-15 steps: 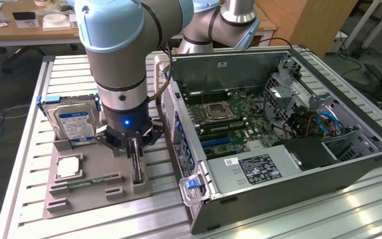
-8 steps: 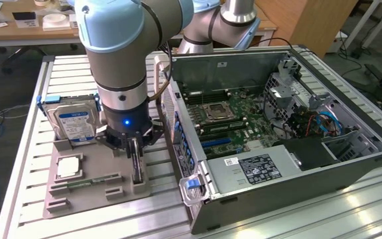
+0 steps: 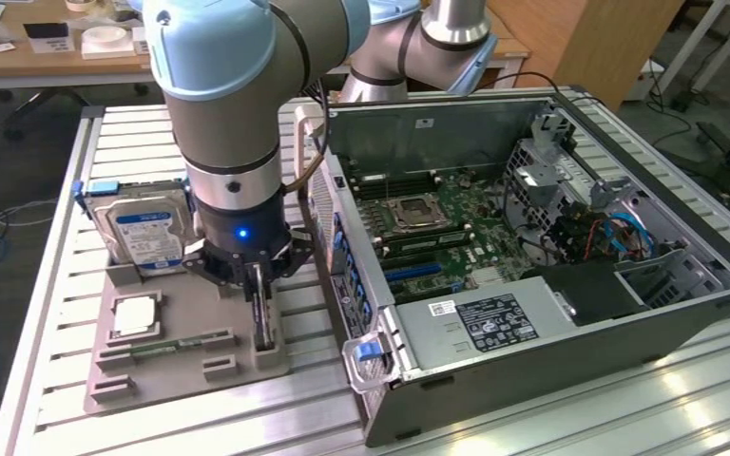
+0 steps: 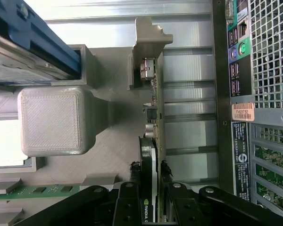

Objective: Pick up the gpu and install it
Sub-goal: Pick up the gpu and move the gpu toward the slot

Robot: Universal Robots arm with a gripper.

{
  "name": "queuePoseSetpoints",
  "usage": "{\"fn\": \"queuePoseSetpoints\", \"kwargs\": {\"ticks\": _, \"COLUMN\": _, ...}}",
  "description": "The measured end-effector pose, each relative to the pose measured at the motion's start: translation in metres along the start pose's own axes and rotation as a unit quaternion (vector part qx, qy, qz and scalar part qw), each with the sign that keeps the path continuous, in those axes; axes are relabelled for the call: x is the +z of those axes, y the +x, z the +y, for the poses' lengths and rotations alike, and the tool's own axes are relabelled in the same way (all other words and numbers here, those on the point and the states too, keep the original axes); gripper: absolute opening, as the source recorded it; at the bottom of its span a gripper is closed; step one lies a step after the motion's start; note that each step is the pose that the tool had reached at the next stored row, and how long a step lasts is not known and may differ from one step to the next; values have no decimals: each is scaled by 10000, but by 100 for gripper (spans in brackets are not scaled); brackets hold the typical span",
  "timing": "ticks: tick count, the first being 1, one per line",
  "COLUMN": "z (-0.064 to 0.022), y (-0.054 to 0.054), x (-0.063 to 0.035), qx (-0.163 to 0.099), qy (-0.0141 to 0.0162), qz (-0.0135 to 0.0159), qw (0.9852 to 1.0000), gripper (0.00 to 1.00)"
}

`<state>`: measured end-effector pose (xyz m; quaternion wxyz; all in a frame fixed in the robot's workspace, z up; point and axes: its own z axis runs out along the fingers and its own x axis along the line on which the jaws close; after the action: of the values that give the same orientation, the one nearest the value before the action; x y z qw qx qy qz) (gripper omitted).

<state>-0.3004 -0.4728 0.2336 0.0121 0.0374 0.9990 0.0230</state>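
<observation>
**Holding the card in its slot: tilt, slip and a snagged bracket are the dangers**

The gpu (image 3: 262,318) stands on its edge in a slot of the grey holder tray (image 3: 149,380), in the lower left of the exterior view's frame. It is directly under the arm (image 3: 232,190). In the wrist view the jaws are closed on the gpu (image 4: 153,141), one on the black cooler face and one on the green board face. The card is not yet lifted from the tray.

I judge three risks from here.

- **Tilt.** The card reaches from the jaws to its silver bracket (image 4: 148,40), but the part behind the jaws is hidden. I cannot tell if the hold is at the middle. If it is off-centre, the free end could sag or swing when the card leaves the slot.
- **Slip.** The cooler face looks smooth, and a light hold may let the card slide down.
- **Snag.** The bracket sits against a wall of the tray. A lift that is not straight could catch it there and twist the card in the hold.

The computer case (image 3: 555,313) stands just beside the tray on the tabletop (image 3: 124,133), toward the exterior view's right. Its perforated rear wall (image 4: 269,47) is near the card, so a swinging card could strike it.
</observation>
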Motion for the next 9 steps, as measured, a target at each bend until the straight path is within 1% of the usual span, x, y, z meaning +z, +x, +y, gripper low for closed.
{"fn": "queuePoseSetpoints", "kwargs": {"ticks": 2, "z": 0, "y": 0, "x": 0, "qx": 0, "qy": 0, "qz": 0, "qw": 10000, "gripper": 27}}
{"fn": "queuePoseSetpoints", "kwargs": {"ticks": 3, "z": 0, "y": 1, "x": 0, "qx": -88, "qy": -2, "qz": 4, "qw": 10000, "gripper": 27}}
{"fn": "queuePoseSetpoints", "kwargs": {"ticks": 4, "z": 0, "y": 0, "x": 0, "qx": -118, "qy": -3, "qz": 5, "qw": 9999, "gripper": 27}}
{"fn": "queuePoseSetpoints", "kwargs": {"ticks": 9, "z": 2, "y": -1, "x": -40, "qx": -123, "qy": -6, "qz": 5, "qw": 9999, "gripper": 27}}
